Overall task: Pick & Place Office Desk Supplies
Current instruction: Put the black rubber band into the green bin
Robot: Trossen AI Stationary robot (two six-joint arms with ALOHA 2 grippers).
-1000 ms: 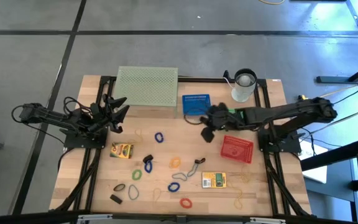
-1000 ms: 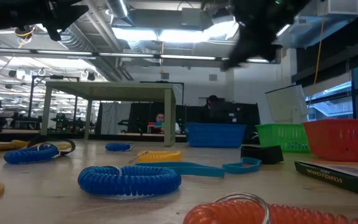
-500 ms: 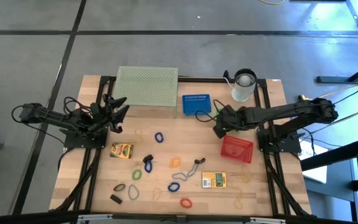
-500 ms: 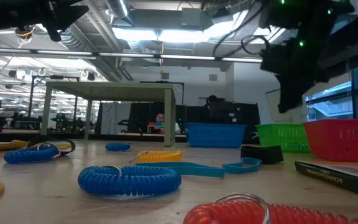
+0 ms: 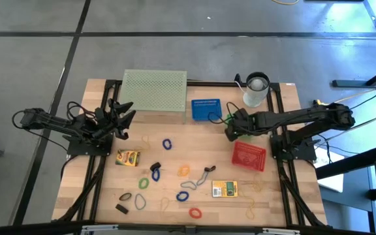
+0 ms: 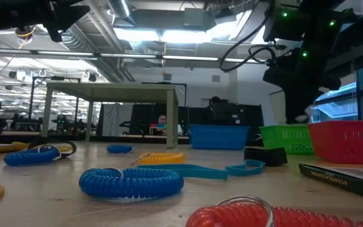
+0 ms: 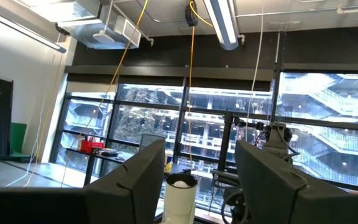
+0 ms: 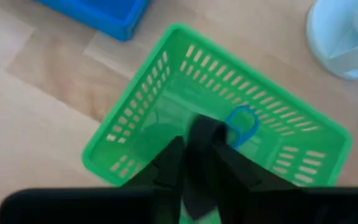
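- The right arm reaches in from the desk's point(image 5: 194, 149) right side toward the back row of baskets, its claw point(image 5: 230, 129) pointing down over the green basket point(image 8: 216, 106) between the blue basket point(image 5: 206, 109) and the white cup point(image 5: 256, 90).
- In the right wrist view its fingers point(image 8: 169, 163) stand slightly parted around a dark clip point(image 8: 202, 140); whether they grip it I cannot tell.
- A blue loop point(image 8: 241, 124) lies on the green basket's floor, just beside the clip.
- The left arm waits at the desk's left edge, its claw point(image 5: 124, 114) spread and level, with nothing in it.
- Loose supplies lie scattered over the front of the desk: coloured loops, among them a blue one point(image 5: 167, 143) and a red one point(image 5: 195, 212), a black clip point(image 5: 121, 209), and two yellow-green boxes point(image 5: 128, 157) and point(image 5: 224, 190).
- The red basket point(image 5: 249, 156) sits near the right arm's base.
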